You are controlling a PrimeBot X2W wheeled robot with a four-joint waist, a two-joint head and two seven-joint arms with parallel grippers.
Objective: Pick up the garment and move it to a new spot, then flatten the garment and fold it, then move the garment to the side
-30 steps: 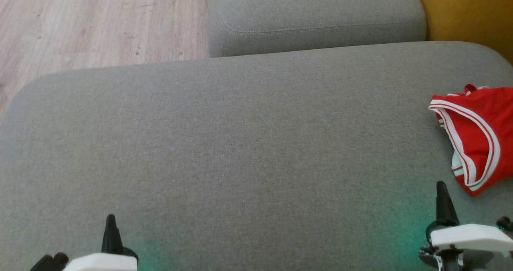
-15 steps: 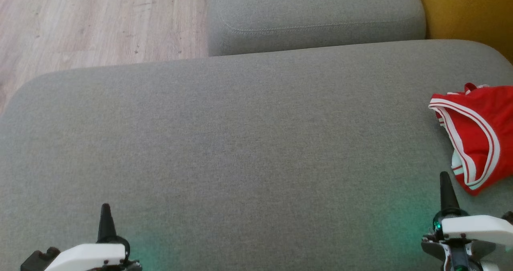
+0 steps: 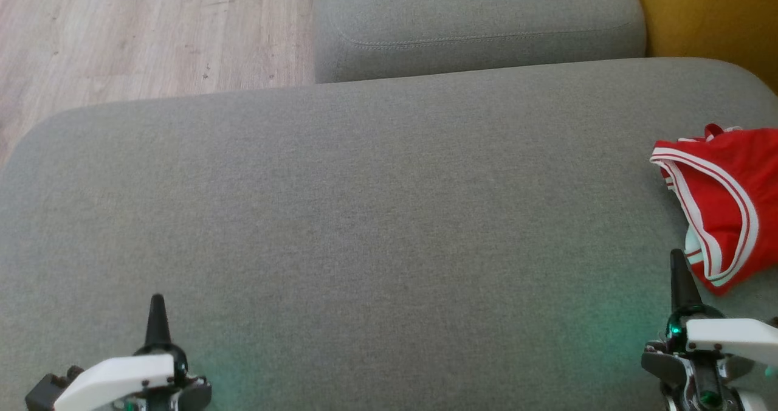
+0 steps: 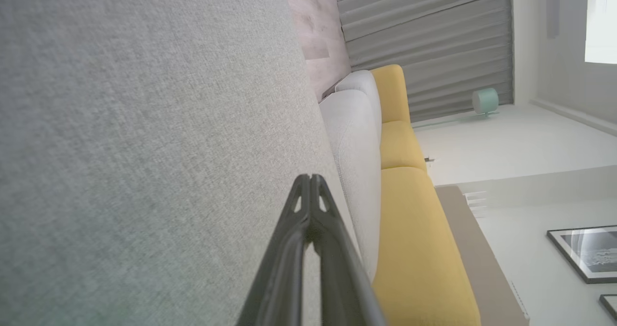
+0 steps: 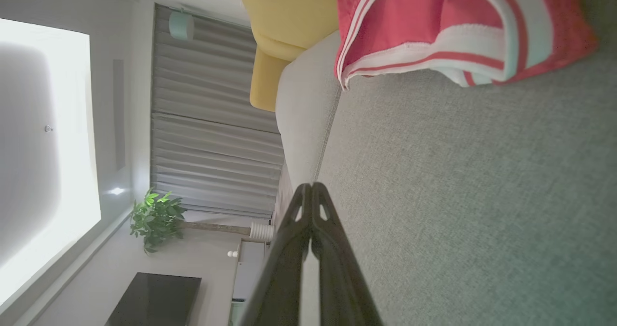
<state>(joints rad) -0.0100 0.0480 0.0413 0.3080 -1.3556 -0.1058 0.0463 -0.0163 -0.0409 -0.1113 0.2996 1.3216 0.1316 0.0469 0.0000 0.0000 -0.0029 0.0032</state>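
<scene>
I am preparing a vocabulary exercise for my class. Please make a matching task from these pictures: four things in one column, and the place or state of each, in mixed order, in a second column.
Column one
1. red garment with white trim
2. left end effector
3. right end effector
4. wooden floor

Column two
A. shut, over bare grey cushion, lower left of the head view
B. top left of the head view, beyond the cushion
C. bunched up on the cushion's right side
D. shut, tip near the garment, not holding it

Pairs: 1-C, 2-A, 3-D, 4-B
</scene>
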